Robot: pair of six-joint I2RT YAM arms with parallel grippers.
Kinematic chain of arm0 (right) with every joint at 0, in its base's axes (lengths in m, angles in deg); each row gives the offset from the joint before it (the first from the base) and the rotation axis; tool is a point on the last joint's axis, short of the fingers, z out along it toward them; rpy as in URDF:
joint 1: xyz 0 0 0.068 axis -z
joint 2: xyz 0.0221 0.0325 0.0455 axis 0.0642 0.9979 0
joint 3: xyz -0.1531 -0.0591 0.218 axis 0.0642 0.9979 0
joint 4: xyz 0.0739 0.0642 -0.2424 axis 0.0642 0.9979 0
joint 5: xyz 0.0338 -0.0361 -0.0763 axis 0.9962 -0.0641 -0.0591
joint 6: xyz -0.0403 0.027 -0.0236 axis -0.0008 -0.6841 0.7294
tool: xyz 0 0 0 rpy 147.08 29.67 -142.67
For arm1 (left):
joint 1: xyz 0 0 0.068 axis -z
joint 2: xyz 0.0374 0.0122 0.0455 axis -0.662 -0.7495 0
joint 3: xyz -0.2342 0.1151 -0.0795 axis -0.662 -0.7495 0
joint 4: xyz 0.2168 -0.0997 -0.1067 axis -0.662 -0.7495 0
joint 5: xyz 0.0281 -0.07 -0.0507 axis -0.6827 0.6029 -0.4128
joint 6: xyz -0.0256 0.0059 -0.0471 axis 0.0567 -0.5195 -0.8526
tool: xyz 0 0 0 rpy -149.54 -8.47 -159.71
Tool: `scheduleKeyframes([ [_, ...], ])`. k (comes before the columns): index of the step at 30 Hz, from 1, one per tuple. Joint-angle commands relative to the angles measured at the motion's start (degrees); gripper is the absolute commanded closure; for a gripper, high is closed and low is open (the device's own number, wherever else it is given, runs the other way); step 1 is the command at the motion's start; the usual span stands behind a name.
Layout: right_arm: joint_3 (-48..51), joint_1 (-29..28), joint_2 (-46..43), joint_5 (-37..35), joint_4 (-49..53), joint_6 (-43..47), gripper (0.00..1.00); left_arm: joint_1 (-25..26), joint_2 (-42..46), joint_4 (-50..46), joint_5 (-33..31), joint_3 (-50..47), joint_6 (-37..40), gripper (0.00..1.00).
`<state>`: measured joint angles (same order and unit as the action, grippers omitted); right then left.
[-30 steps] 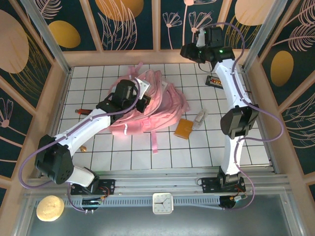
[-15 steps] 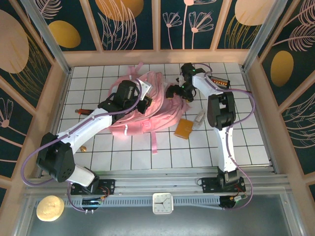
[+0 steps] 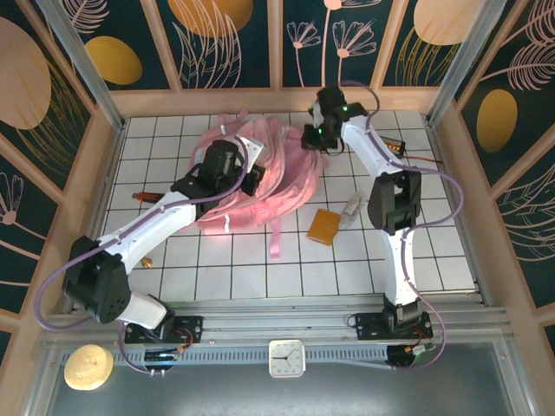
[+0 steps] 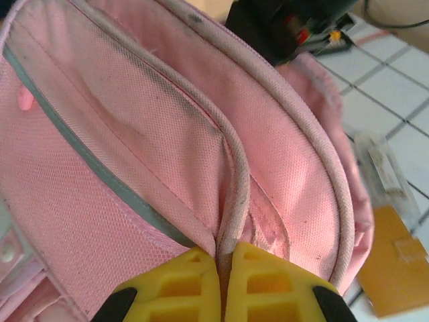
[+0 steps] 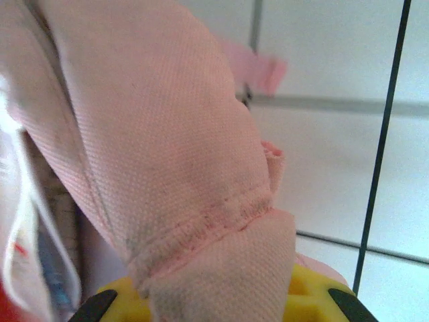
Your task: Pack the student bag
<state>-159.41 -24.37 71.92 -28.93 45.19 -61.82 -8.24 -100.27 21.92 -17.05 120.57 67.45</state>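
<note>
Left end effector [image 4: 220,272] clenched on student bag [image 4: 134,141] rim piping; right end effector [image 5: 214,295] clamping bag's pink fabric fold.

My left tool [image 4: 221,256] and right tool [image 5: 214,298] have smooth yellow plastic fingers [image 4: 268,288]. The student bag [image 4: 134,134] is matt pink woven cloth, fine-grained, with corded piping and stitched seams. The table [image 3: 347,269] looks smooth, white and faintly glossy.

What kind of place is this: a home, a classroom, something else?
Probably a robot test cell: the left arm and right arm are bolted to a rail, and a white gridded tabletop holding a pink backpack is fenced by an aluminium frame and decorated wall panels.
</note>
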Motion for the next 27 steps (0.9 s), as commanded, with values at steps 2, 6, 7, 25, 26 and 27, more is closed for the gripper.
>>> scheduleKeyframes([
  [2, -6.31, -0.4, -12.51, -8.25, -10.88, -0.84, 1.0, -0.71, 7.47, 8.45, -10.68, -2.34, 1.08, 1.0],
  [6, 1.14, -0.65, -19.9, -12.56, -16.3, -1.95, 1.0, -0.99, 11.5, 9.31, -16.48, -6.61, 1.1, 1.0],
  [7, 6.16, 0.3, -22.53, -14.05, -19.46, -2.72, 1.0, -1.04, 12.94, 9.88, -18.1, -7.99, 0.78, 1.0],
  [25, 44.39, 11.6, -27.35, 8.16, -33.33, -25.5, 1.0, -1.75, 3.93, 4.12, -4.16, -1.15, 0.26, 1.0],
  [26, 45.06, 11.56, -26.91, 8.43, -33.88, -25.9, 1.0, -1.75, 3.14, 4.05, -2.92, -1.06, -0.52, 0.99],
  [27, 45.78, 11.56, -26.73, 8.48, -34.57, -26.16, 1.0, -1.75, 2.69, 3.8, -2.18, -0.86, -1.6, 0.93],
])
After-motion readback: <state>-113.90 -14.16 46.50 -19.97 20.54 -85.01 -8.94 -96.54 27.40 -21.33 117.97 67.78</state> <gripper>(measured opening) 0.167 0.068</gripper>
